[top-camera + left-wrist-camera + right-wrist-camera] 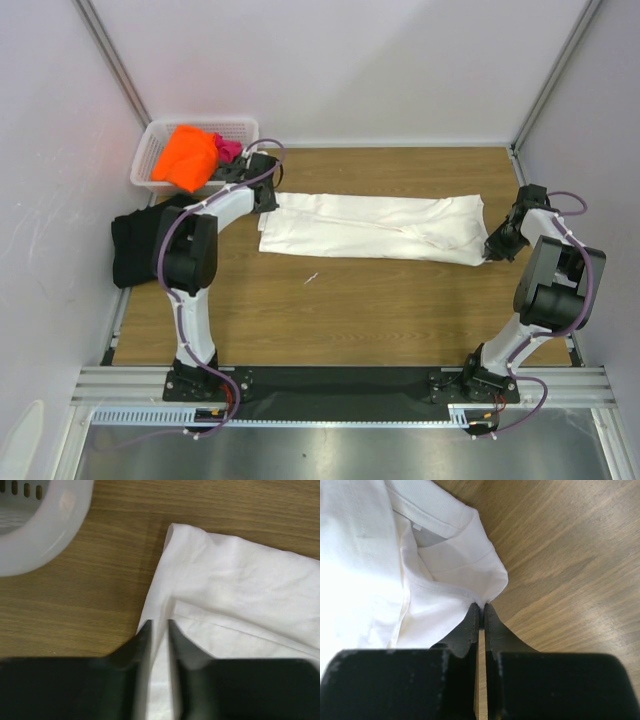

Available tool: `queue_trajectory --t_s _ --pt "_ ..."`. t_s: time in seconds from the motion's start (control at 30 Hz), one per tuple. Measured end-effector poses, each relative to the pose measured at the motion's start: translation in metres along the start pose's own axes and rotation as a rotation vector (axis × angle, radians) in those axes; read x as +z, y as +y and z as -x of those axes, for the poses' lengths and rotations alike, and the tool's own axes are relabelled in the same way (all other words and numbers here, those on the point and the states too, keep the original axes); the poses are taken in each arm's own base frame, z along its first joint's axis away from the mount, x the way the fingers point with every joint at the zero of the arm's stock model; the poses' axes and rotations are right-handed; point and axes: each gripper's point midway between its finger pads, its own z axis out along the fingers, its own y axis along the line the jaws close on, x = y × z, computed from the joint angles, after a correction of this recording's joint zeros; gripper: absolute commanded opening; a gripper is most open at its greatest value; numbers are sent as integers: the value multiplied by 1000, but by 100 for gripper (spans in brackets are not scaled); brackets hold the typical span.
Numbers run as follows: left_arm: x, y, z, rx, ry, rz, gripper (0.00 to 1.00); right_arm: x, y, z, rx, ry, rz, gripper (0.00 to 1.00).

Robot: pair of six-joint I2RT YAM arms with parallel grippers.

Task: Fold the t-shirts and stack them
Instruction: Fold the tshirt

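A large white t-shirt [375, 228], folded into a long strip, lies across the middle of the table. My left gripper [266, 196] is at its left end. In the left wrist view its fingers [144, 645] stand a narrow gap apart astride the white t-shirt's [240, 590] flat edge, with cloth showing in the gap; a pinch does not show. My right gripper [482, 605] is shut on the shirt's [445, 565] right corner, low over the wood. A black t-shirt [133, 247] lies at the table's left edge. Orange [186, 155] and pink [229, 150] t-shirts sit in the basket.
The white lattice basket [235, 126] stands at the back left corner, close behind the left gripper, and its rim [45, 535] shows in the left wrist view. Bare wood [340, 310] lies between the shirt and the arm bases. Walls close in the table on three sides.
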Motion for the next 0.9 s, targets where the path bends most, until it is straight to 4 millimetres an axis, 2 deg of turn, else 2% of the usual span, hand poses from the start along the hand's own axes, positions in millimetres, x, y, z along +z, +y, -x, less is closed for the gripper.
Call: queue_trajectory --t_s 0.07,0.1,0.17,0.2,0.27,0.3,0.33,0.5,0.6,0.73,0.8,0.9 --pt "1 3 1 11 0 0 40 0 1 -1 0 3 8 0" --pt "1 4 1 13 -1 1 48 0 2 -1 1 7 14 5" --pt "1 6 2 22 1 4 57 -1 5 -2 1 14 28 16" --pt "0 7 2 28 2 5 61 -3 7 -2 2 18 37 28" --pt "-5 9 5 36 0 3 63 -8 13 1 1 20 57 37" --pt "-10 9 7 39 -5 -2 65 -12 17 5 1 18 70 48" --pt "-17 8 11 43 -11 -14 66 -17 21 9 2 11 85 53" --pt "-65 -3 41 35 -96 -74 74 -58 53 43 -5 -90 190 73" --pt "-93 -21 48 48 -135 -127 93 -88 72 56 -2 -160 260 75" --pt "-112 -51 30 80 -114 -203 95 -108 92 50 9 -189 318 75" --pt "-115 -61 15 100 -83 -225 95 -104 98 37 27 -172 334 75" --pt "-117 -71 -4 116 -36 -256 95 -81 99 2 59 -96 319 73"
